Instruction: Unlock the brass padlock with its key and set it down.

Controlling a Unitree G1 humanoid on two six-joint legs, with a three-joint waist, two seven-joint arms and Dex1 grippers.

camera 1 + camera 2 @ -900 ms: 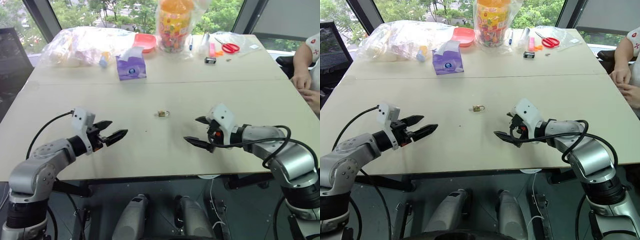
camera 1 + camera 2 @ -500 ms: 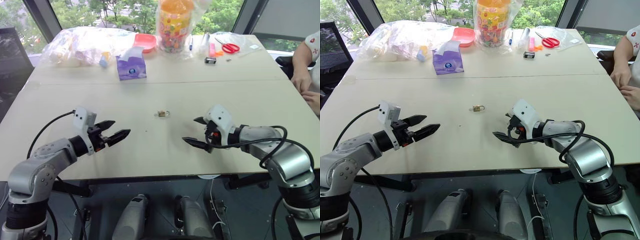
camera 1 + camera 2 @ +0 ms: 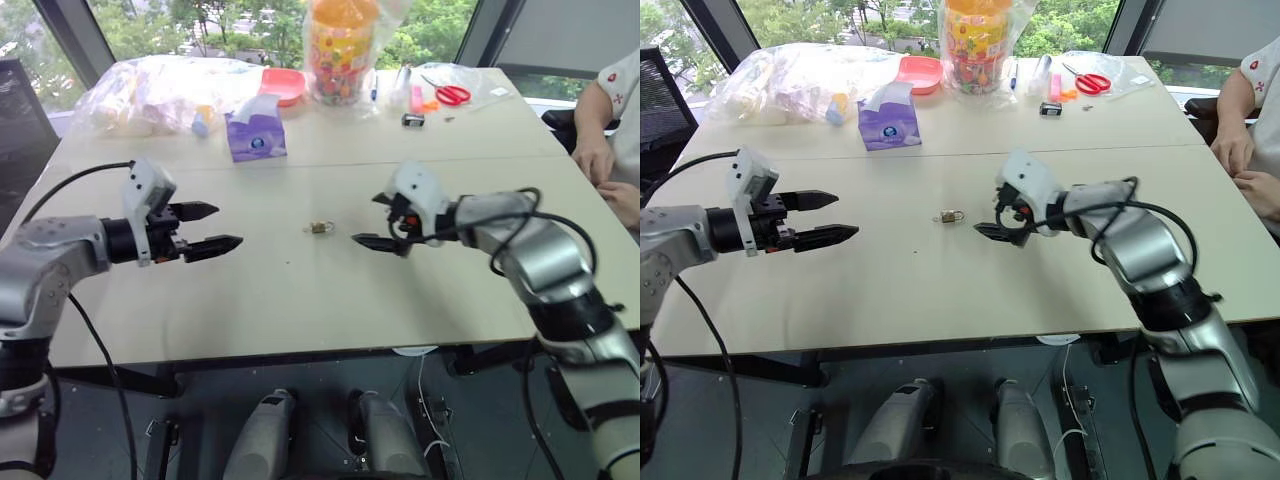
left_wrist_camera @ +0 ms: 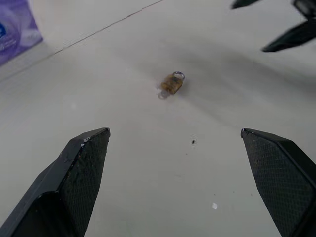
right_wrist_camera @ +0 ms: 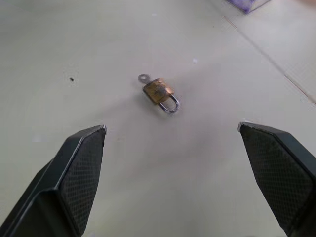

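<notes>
Moved inward toward brass padlock (image 3: 320, 228) since earlier frame: right gripper (image 3: 374, 222), now just beside it; camera also shifted.

Left to right across bench (image 3: 300, 300): left gripper (image 3: 207, 227) held above surface, well apart from lock, jaws spread wide, nothing between them. Padlock lying flat at mid-bench between both grippers, shackle closed, small silvery key (image 5: 143, 77) seen at its body end. Right gripper's jaws likewise wide open and empty, aimed at lock without touching. Purple tissue pack (image 3: 255, 135), scissors (image 3: 447, 93) and person's hand (image 3: 596, 160) farther off.
</notes>
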